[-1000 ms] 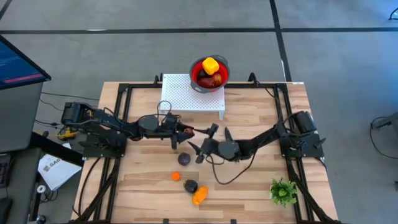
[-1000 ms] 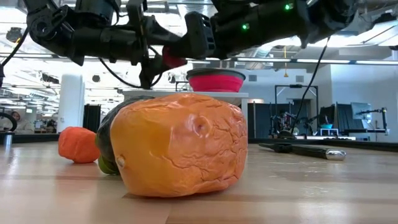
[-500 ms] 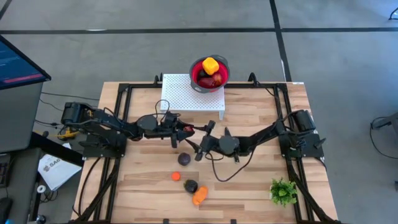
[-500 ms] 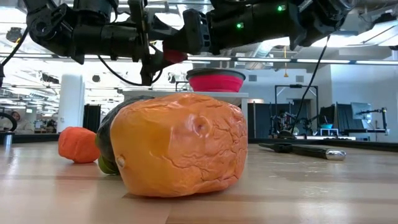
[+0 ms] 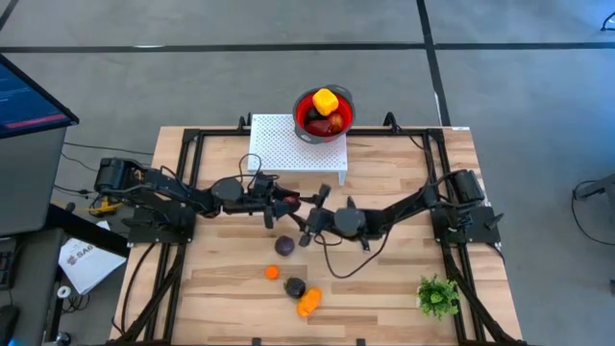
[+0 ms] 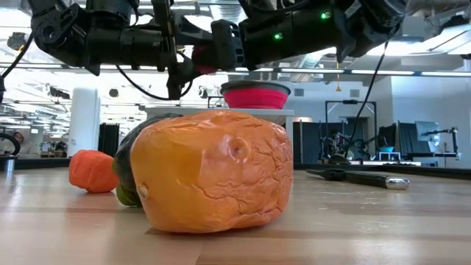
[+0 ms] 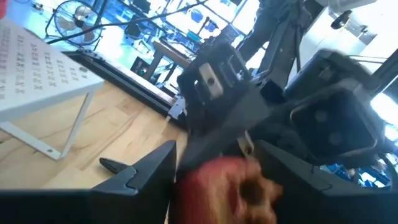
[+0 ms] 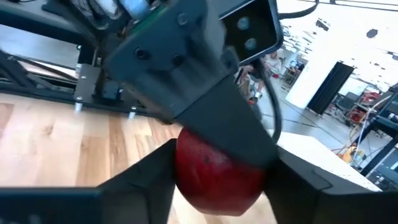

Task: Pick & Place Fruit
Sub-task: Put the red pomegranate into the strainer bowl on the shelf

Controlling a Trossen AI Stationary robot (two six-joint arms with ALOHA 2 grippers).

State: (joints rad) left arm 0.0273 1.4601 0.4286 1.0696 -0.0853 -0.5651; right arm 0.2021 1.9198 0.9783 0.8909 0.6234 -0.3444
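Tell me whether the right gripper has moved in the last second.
Yes. In the high view the right gripper has slid toward the left gripper and its red fruit, while the white perforated stand stayed put.

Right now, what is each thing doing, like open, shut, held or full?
left hand: shut on the red fruit, above the table.
right hand: closing, fingers either side of that fruit.
red fruit: held up, off the table.
bowl: has fruit inside.
purple fruit: loose on the table.
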